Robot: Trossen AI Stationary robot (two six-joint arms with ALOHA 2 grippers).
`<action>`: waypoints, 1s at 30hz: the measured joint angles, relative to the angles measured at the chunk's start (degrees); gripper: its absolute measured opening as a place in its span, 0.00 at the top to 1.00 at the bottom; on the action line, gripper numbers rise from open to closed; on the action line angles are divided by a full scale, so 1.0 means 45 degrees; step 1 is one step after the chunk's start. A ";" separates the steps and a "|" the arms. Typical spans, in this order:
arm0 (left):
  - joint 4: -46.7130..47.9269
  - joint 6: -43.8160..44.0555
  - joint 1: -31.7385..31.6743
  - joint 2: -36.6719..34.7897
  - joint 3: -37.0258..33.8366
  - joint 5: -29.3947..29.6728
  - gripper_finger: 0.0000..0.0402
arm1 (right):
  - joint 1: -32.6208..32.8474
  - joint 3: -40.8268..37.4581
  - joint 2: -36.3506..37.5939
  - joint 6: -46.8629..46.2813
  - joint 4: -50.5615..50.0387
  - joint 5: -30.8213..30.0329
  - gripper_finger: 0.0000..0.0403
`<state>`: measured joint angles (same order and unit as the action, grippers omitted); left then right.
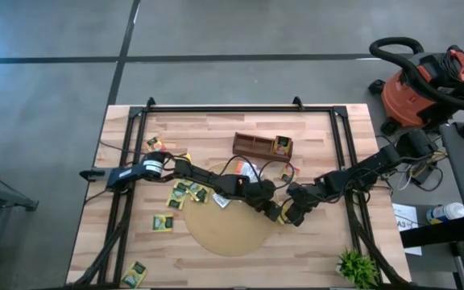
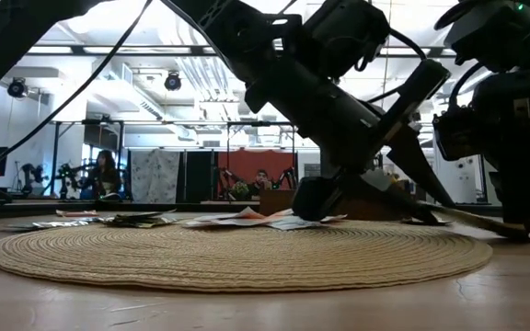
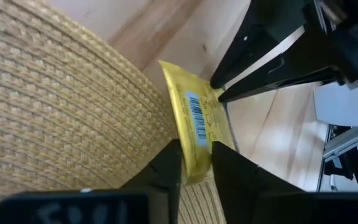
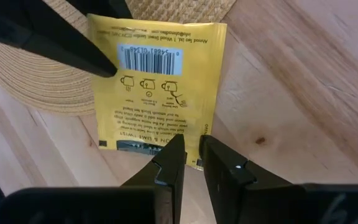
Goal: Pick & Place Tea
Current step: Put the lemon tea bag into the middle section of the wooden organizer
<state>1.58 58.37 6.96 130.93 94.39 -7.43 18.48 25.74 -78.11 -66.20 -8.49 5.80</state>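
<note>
Handover in progress at the round mat's [image 1: 224,229] right edge: left gripper [image 3: 196,163] is closing its fingers on one edge of a yellow tea sachet [image 4: 157,87], right gripper has the opposite edge pinched, lifted off the bench [image 1: 329,137] so neither drops it

From above, we can make out only a bit of the sachet [image 1: 283,216] between the two tools; the arms cover the rest. Its lower edge hides behind the right tool's fingers [image 4: 169,163]. The box [image 1: 262,146] holds a tea sachet at its right end.
</note>
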 joint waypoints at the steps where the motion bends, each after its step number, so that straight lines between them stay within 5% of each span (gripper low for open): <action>1: -0.0008 -0.0018 0.0000 0.0000 0.0000 0.0064 0.83 | 0.0000 0.0000 0.0000 0.0007 0.0005 0.0005 0.85; 6: 0.0016 -0.0386 0.0000 0.0000 0.0000 0.0500 0.97 | 0.0000 0.0030 0.0241 0.0681 -0.0037 0.0134 0.85; 17: 0.0641 -0.1754 0.0088 -0.0829 0.0000 0.2304 1.00 | -0.0101 0.0194 0.4199 0.1290 -0.2188 0.0008 0.85; 30: 0.3301 -1.2162 0.1742 -0.4014 0.0015 0.9497 1.00 | -0.2425 0.0214 1.0559 0.1040 -0.3144 -0.0982 0.85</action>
<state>16.44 3.64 14.80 112.87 94.45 35.30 7.57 26.70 -30.59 -61.52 -22.64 1.39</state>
